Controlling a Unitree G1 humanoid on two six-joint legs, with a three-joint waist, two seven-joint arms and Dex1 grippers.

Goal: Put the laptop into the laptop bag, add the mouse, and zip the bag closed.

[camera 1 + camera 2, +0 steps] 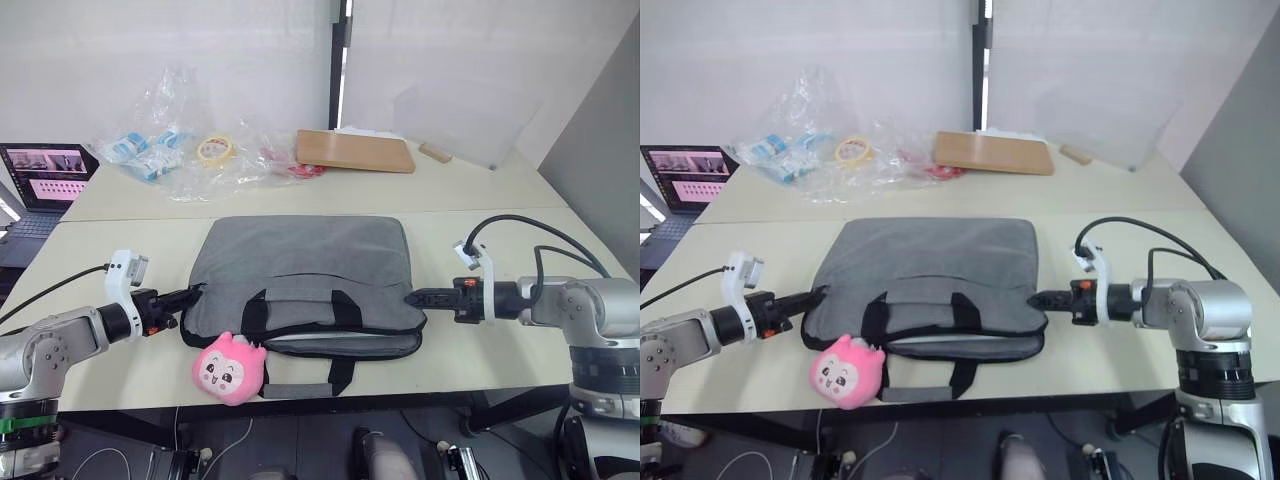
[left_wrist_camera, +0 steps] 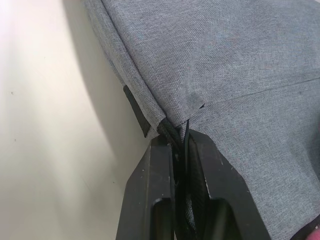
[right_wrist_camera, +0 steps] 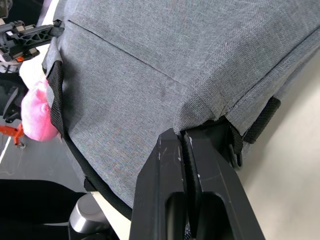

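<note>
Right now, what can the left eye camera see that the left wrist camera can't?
The left eye view takes in the pink plush toy, the right gripper at the bag's right end, the roll of tape and the wooden board at the back. The left wrist view gives a close look at the left gripper pinching the black zip at the bag's corner. Both show the grey laptop bag.

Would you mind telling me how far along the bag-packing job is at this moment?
The laptop bag lies flat and full-looking; the laptop's pale edge can be seen. In hand: the left end effector and right end effector each pinch a bag corner. Left: the front edge near the handles seems to gape, so zipping looks unfinished.
</note>
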